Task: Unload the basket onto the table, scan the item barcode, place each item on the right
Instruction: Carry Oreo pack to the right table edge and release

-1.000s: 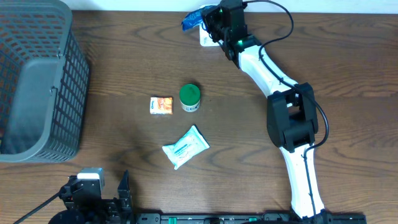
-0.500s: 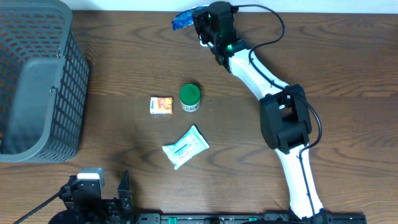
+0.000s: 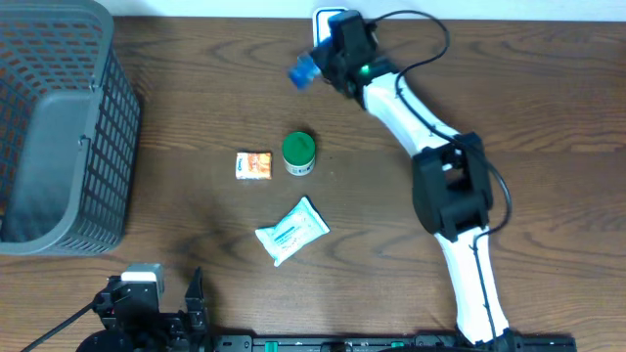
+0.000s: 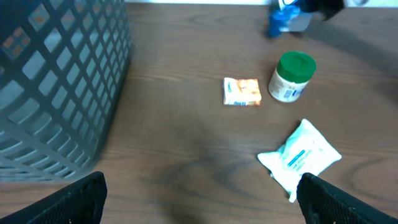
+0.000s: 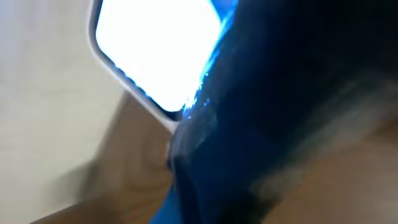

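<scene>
**Right gripper has the packet just short of the scanner**

I read the right gripper as clamped shut on the blue packet, which pokes out of the jaws toward my left and hangs above the table near its far edge. The white scanner, as I take it to be, sits right at that far edge, just beyond the packet and a little to its right. On the right wrist camera the packet is a blur filling most of the frame, with the scanner's bright face up and to the left of it. I judge the two close but not squarely lined up, and I cannot tell where the barcode is. The coming move leads away from the scanner: the packet wants to go far to the right side of the table. The right arm is the nearer one by far. The left gripper stands wide open with nothing in it at the near edge, well apart from both
</scene>
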`<state>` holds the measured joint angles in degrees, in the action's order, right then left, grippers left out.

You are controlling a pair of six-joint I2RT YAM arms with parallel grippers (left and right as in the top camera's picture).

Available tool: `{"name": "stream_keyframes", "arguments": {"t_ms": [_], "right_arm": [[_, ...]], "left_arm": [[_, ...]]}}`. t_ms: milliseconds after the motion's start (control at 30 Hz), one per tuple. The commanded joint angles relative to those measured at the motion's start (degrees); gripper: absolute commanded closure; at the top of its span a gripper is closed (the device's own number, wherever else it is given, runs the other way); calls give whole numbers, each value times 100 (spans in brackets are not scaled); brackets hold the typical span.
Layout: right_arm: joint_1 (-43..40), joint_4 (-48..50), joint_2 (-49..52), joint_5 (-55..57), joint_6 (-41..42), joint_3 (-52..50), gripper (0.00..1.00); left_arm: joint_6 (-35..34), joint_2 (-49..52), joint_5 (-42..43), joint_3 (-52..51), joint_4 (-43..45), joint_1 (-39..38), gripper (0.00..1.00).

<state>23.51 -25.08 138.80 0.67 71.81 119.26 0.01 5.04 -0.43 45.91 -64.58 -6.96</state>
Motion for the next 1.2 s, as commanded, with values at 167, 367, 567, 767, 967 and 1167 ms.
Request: {"name": "stream_keyframes", "arguments": {"t_ms": [167, 367, 567, 767, 967, 1167], "right_arm": [[-859, -4151, -2277, 3681, -1285, 170, 99], [-2404, -5727, -2271, 4524, -1716, -44, 99], [-4063, -5313, -2028, 4533, -2699, -1178, 99], [-4927, -4135, -2028, 4485, -3783, -2444, 98], [-5169, -3709, -2031, 3797, -4404, -2649, 19], [-4804, -4693, -2031, 2632, -4708, -1259, 1]], "left_arm": [[37, -37, -70, 0, -11, -24, 2], [37, -37, -70, 0, -11, -24, 2], [37, -37, -70, 0, -11, -24, 2], [37, -37, -70, 0, -11, -24, 2], [37, -37, -70, 0, -11, -24, 2], [37, -37, -70, 0, -11, -24, 2]]}}
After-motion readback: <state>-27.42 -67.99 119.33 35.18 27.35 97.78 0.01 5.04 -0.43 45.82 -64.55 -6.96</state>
